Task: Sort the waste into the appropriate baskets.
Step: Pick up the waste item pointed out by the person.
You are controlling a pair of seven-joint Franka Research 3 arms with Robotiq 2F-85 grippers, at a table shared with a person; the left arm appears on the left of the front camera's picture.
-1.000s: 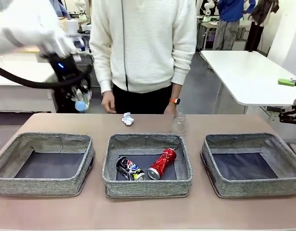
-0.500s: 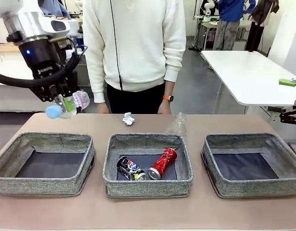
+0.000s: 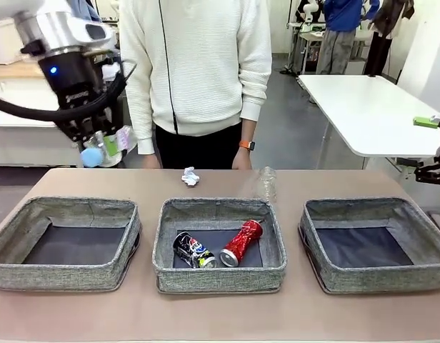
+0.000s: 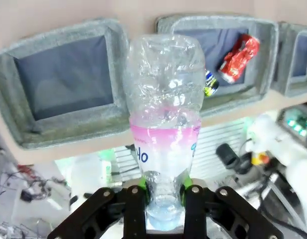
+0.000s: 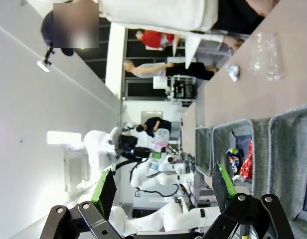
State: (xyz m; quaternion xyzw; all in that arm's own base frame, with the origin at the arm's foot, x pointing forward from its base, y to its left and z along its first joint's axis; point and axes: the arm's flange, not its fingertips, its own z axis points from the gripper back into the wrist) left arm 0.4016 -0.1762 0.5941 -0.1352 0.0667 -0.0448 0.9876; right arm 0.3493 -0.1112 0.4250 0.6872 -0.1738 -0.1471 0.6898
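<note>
White table [image 3: 370, 107]; orange wristband [image 3: 244, 145], maybe watch

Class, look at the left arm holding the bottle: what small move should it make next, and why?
Probably bring the left gripper away from the robot, to the left and down over the left basket. It is shut on the bottle, high on the robot's side of that basket. The red can and dark can lie in the middle basket, so plastic likely goes apart from them.

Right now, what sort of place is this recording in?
Probably a robotics lab: the left gripper holds a bottle at a table set with three grey baskets, and a white work table stands behind.
</note>
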